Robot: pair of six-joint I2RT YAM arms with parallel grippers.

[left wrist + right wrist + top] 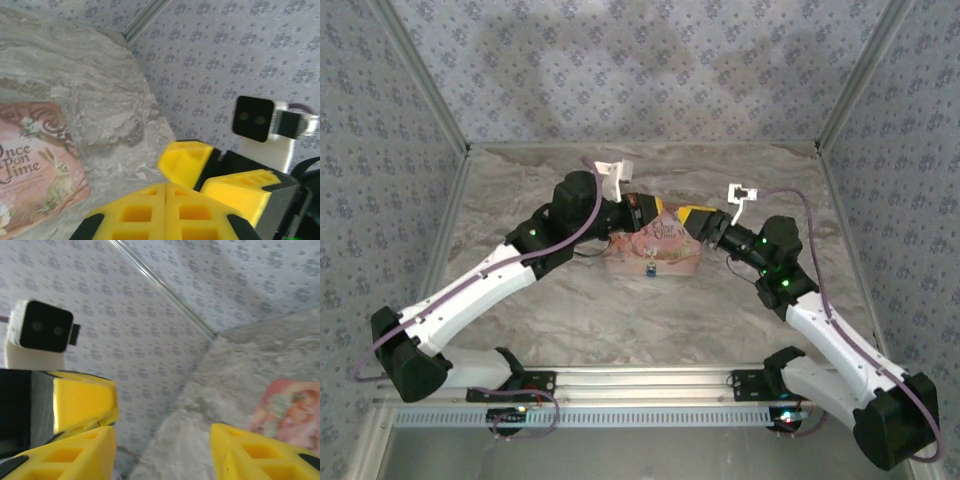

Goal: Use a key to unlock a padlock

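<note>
Between the fingers of my left gripper [165, 195] no gap shows: they are pressed flat together, and I cannot tell whether a key sits in there. Just beside it my right gripper [161, 440] stands spread, holding nothing. Below both, toward me, the padlock [651, 270] lies at the near edge of the pink book [658, 245]. I judge it tiny, hard, slick and light, likely to skid, so pinch its body from the sides. The book's edge and the two crowded grippers stand in the way.

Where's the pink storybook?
From above, the pink storybook lies mid-table; the left end effector and right end effector meet over its far edge, the padlock at its near edge.
</note>
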